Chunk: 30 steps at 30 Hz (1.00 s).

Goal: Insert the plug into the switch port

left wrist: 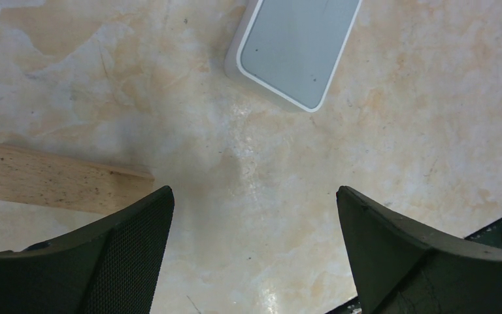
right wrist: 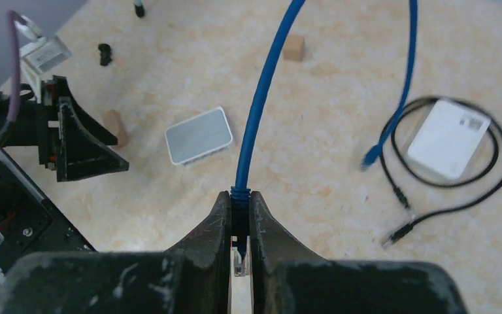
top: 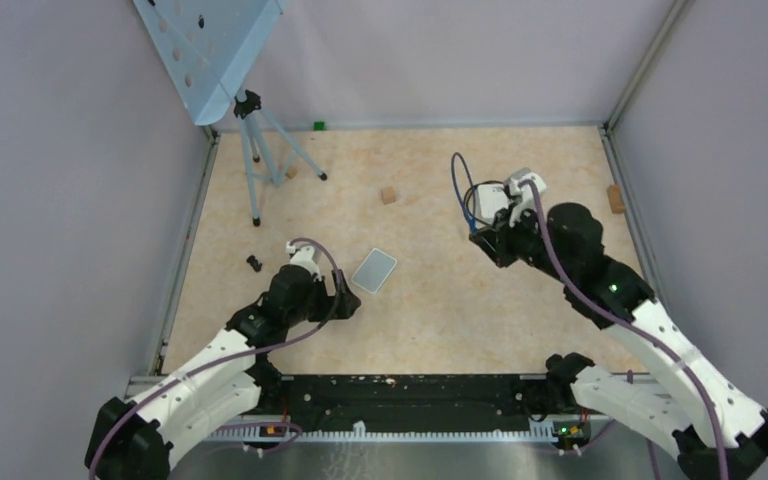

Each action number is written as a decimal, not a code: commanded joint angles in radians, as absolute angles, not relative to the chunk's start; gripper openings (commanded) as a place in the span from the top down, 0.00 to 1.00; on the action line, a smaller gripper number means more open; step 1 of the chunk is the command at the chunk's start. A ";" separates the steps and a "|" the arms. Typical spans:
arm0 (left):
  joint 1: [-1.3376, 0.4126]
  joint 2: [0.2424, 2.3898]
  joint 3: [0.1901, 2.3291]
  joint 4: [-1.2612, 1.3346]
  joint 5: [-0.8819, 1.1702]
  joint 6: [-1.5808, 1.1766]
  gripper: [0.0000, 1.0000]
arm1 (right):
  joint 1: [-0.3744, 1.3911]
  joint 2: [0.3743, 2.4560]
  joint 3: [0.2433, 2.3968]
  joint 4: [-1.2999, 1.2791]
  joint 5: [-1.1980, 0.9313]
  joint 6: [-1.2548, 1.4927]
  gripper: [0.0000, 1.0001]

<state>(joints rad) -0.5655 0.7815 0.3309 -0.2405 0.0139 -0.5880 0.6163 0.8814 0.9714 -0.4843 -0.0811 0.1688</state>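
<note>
Right tool point(right wrist: 239, 199) is clenched on the plug point(right wrist: 238, 258) of the blue cable point(right wrist: 261, 104), well apart from the switch point(right wrist: 199, 136), with bare tabletop point(right wrist: 314, 190) between. Left tool point(left wrist: 253, 191) gapes released near the switch's edge, a wooden block point(left wrist: 59, 180) beside one finger.

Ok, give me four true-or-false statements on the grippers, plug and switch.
1. The right gripper is shut on the blue cable's plug. True.
2. The left gripper grips the switch. False: its jaws are open and the switch lies free beyond them.
3. The plug sits in the switch. False: it is between the right gripper's fingers, away from the switch.
4. A wooden block lies beside the left gripper. True.
</note>
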 commanded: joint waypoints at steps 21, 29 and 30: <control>-0.569 0.359 0.818 -0.822 -0.372 -0.824 0.01 | 0.831 0.746 0.900 -0.681 -0.126 -0.950 0.70; -0.569 0.399 0.790 -0.791 -0.347 -0.794 0.01 | 0.831 0.693 0.803 -0.266 0.371 -0.565 0.39; -0.570 0.408 0.784 -0.781 -0.337 -0.794 0.01 | 0.831 0.724 0.824 -0.264 0.411 -0.393 0.39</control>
<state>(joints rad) -0.5667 0.3702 0.8024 -0.7940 -0.3393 -0.8093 0.8246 0.6655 0.7921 -0.4828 0.1215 -0.7898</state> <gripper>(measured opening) 0.987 0.604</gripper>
